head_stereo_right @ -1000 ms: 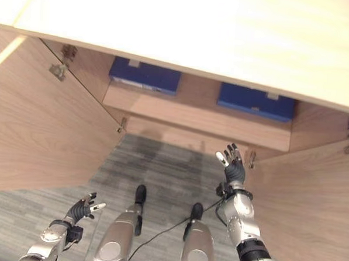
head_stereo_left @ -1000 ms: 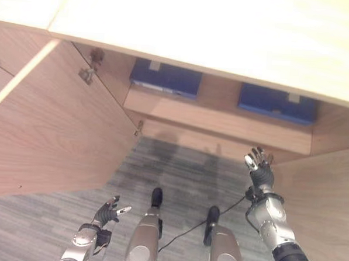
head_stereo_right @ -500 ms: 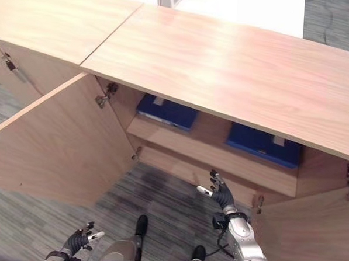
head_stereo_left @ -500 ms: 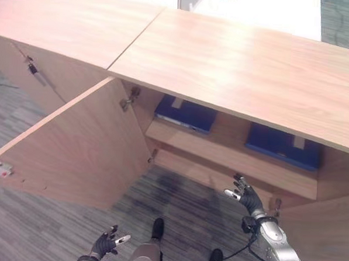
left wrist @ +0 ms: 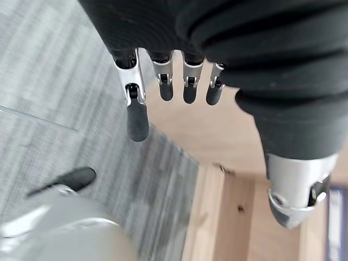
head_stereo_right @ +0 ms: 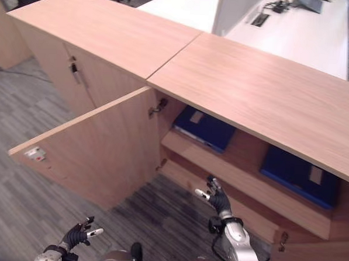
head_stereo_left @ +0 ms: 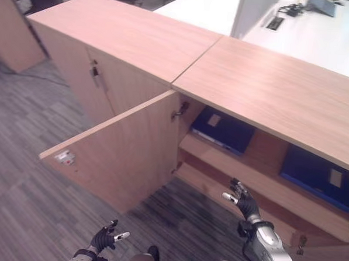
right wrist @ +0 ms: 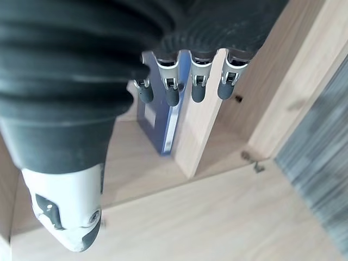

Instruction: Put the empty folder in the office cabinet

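Observation:
The wooden office cabinet stands with its left door swung wide. Two blue folders lie flat on its inner shelf, one at the left and one at the right. My right hand is raised in front of the shelf edge, open, with straight fingers and nothing in it. Past them, the right wrist view shows a blue folder. My left hand hangs low over the carpet, open and holding nothing, its fingers straight.
A second cabinet with closed doors adjoins on the left. A white desk stands behind the cabinets. The cabinet's right door juts out at lower right. Grey carpet covers the floor before the cabinets.
The camera has tilted up and swung, so the whole picture shifted and more of the cabinet top shows. Both hands stay open and hold nothing; the right hand stays raised before the shelf.

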Available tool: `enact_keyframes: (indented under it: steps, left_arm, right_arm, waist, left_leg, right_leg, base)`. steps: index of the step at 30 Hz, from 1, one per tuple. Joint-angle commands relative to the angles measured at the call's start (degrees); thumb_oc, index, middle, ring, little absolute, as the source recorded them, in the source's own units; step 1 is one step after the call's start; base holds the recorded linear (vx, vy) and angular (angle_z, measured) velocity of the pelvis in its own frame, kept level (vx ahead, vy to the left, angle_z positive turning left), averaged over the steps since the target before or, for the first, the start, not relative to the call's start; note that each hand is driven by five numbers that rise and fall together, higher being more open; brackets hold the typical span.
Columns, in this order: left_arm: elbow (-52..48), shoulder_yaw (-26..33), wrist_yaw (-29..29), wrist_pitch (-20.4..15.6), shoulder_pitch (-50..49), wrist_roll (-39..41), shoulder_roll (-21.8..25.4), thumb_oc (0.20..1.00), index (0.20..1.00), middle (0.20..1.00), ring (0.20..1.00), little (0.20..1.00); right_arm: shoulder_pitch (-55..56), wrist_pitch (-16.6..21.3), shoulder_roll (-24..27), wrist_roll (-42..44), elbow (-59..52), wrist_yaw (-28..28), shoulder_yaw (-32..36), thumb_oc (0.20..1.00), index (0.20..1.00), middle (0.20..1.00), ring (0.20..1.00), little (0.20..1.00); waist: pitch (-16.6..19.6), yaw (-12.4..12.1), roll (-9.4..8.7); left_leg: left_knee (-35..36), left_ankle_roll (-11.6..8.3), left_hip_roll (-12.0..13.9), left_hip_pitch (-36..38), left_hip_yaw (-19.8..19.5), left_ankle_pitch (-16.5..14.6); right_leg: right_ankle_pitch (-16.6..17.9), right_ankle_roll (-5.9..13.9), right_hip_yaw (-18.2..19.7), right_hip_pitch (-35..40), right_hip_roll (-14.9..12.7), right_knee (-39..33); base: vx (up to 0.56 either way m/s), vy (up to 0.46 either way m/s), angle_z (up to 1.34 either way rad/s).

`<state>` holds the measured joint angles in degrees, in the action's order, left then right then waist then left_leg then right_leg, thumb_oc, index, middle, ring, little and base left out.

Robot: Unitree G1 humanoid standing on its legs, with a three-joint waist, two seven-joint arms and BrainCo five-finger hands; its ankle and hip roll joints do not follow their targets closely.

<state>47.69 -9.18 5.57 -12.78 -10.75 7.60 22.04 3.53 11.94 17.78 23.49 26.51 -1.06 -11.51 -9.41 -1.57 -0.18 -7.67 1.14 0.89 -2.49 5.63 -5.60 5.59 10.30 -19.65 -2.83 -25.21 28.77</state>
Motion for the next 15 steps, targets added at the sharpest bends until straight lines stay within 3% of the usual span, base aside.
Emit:
enact_keyframes:
  steps: [1, 4, 5, 9, 15]
  left_arm:
    - [-3.05, 0.94, -1.0, -0.8, -1.2, 0.79, 1.68, 1.0, 1.0, 1.0, 1.0, 1.0]
    - [-1.14, 0.39, -1.71, -0.76, 0.65, 1.83, 0.88, 1.0, 1.0, 1.0, 1.0, 1.0]
    - [-0.2, 0.18, -1.92, -0.85, 1.43, 2.07, 0.66, 1.0, 1.0, 1.0, 1.0, 1.0]
    - [2.03, -0.85, -2.27, -0.64, 2.8, 1.02, -0.31, 1.0, 1.0, 1.0, 1.0, 1.0]
    - [1.27, 0.1, -2.41, -0.36, 1.47, 1.86, -0.78, 1.0, 1.0, 1.0, 1.0, 1.0]
  right_arm:
    - [-1.93, 2.37, 0.09, 0.47, -3.21, 0.58, 0.41, 1.0, 1.0, 1.0, 1.0, 1.0]
    - [-3.11, 2.91, 0.09, 2.31, -2.88, 1.2, 0.36, 1.0, 1.0, 1.0, 1.0, 1.0]
    - [-3.63, 3.08, 0.14, 2.7, -2.74, 1.35, 0.42, 1.0, 1.0, 1.0, 1.0, 1.0]
    - [-4.34, 3.46, -0.14, 3.19, -0.78, 1.84, 0.75, 1.0, 1.0, 1.0, 1.0, 1.0]
    - [-4.21, 3.18, -0.24, 3.34, 0.98, 1.69, 0.19, 1.0, 1.0, 1.0, 1.0, 1.0]
  waist:
    - [-0.43, -0.57, 1.16]
    - [-0.38, 0.81, 1.11]
    - [-0.28, 1.18, 0.65]
    - [0.26, 0.6, -0.74]
    - [1.45, -0.72, -0.74]
  left_leg:
    - [3.9, -2.83, 2.08, 4.06, -4.99, 0.47]
    - [5.56, -2.98, 0.56, 4.79, -10.06, 1.15]
    - [5.99, -2.95, -0.24, 4.81, -11.62, 1.26]
    - [5.16, -2.62, -2.3, 4.57, -14.9, 0.87]
    - [5.74, -3.14, -1.84, 5.46, -16.44, 0.96]
  right_leg:
    - [0.9, 3.08, 6.47, -2.8, 5.2, -6.21]
    - [-4.15, 1.66, 13.49, -4.25, 11.8, -14.42]
    - [-3.87, 1.65, 14.72, -4.42, 13.0, -18.33]
    - [-3.7, 1.21, 14.69, -2.1, 13.89, -23.02]
    - [-4.82, 0.82, 14.0, 0.26, 14.56, -21.94]
  base:
    - [0.11, 0.043, 0.85]
    - [0.15, 0.011, 0.95]
    - [0.12, -0.031, 1.11]
    - [0.05, -0.04, 0.97]
    - [0.02, -0.073, 0.33]
